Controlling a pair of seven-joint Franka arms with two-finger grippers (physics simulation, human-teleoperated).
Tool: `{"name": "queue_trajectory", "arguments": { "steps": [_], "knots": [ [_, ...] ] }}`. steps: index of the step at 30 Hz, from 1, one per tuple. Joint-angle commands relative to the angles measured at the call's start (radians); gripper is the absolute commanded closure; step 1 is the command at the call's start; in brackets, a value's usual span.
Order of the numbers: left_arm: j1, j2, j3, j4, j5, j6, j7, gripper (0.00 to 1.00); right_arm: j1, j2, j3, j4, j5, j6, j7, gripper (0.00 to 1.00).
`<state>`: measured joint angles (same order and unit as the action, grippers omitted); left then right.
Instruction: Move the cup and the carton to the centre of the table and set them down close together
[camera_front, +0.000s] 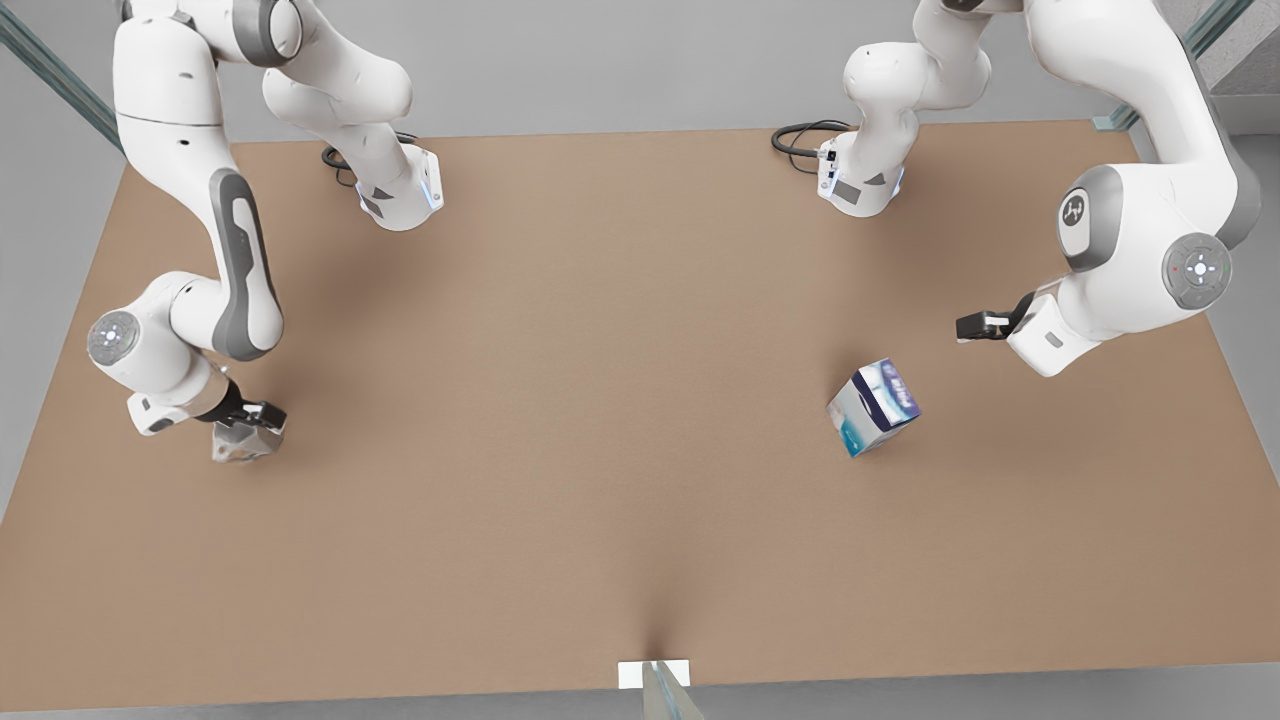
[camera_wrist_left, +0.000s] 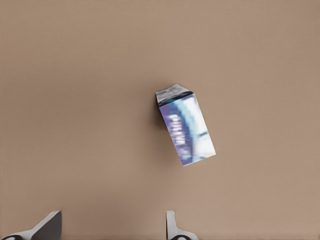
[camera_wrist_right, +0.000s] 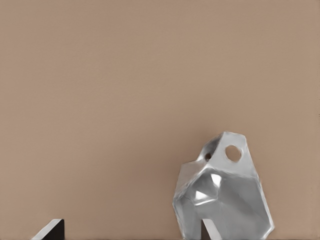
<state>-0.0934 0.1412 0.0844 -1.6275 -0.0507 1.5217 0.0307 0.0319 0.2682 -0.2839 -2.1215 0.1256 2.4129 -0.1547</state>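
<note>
The carton (camera_front: 874, 406), white and teal with a dark blue panel, rests tilted on the brown table (camera_front: 600, 400) toward the front view's right. My left gripper (camera_front: 975, 325) hovers up and to the right of it, open; in the left wrist view the carton (camera_wrist_left: 185, 127) lies well ahead of the open left gripper (camera_wrist_left: 110, 230). The pale grey faceted cup (camera_front: 240, 446) sits near the table's edge on the front view's left. My right gripper (camera_front: 248, 418) is right above it and open. In the right wrist view the cup (camera_wrist_right: 225, 195) overlaps one fingertip (camera_wrist_right: 209, 229), off to one side of the right gripper (camera_wrist_right: 130, 231).
Both arm bases (camera_front: 400, 195) (camera_front: 860, 180) stand at the table's far edge with black cables (camera_front: 800, 135) beside them. A small white tab (camera_front: 655, 675) and a post sit at the middle of the near edge. Bare brown surface spans the table's middle.
</note>
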Motion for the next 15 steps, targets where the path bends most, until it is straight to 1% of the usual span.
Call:
{"name": "queue_trajectory", "arguments": {
  "steps": [1, 3, 6, 9, 13, 15],
  "knots": [
    [0.000, 0.000, 0.000, 0.000, 0.000, 0.000, 0.000, 0.00, -0.001, 0.005, -0.006, 0.000, 0.002, 0.000, 0.000, 0.00],
    [0.000, -0.006, 0.000, -0.015, 0.000, 0.005, 0.000, 0.00, -0.001, 0.022, -0.023, 0.000, 0.002, 0.000, 0.000, 0.00],
    [0.000, -0.006, 0.000, -0.015, 0.000, 0.003, 0.000, 0.00, -0.001, 0.045, -0.023, 0.005, 0.029, 0.000, 0.000, 0.00],
    [0.000, -0.003, 0.000, -0.015, 0.000, 0.003, 0.000, 0.00, 0.013, 0.075, -0.037, 0.045, 0.029, -0.002, -0.002, 0.00],
    [0.000, -0.002, 0.002, -0.015, 0.000, 0.000, 0.000, 0.00, 0.014, 0.068, -0.038, 0.037, 0.022, -0.015, -0.025, 0.00],
    [0.000, -0.002, 0.000, -0.015, 0.000, 0.000, 0.000, 0.00, 0.014, 0.062, -0.038, 0.040, 0.022, -0.057, -0.045, 0.00]
  ]
}}
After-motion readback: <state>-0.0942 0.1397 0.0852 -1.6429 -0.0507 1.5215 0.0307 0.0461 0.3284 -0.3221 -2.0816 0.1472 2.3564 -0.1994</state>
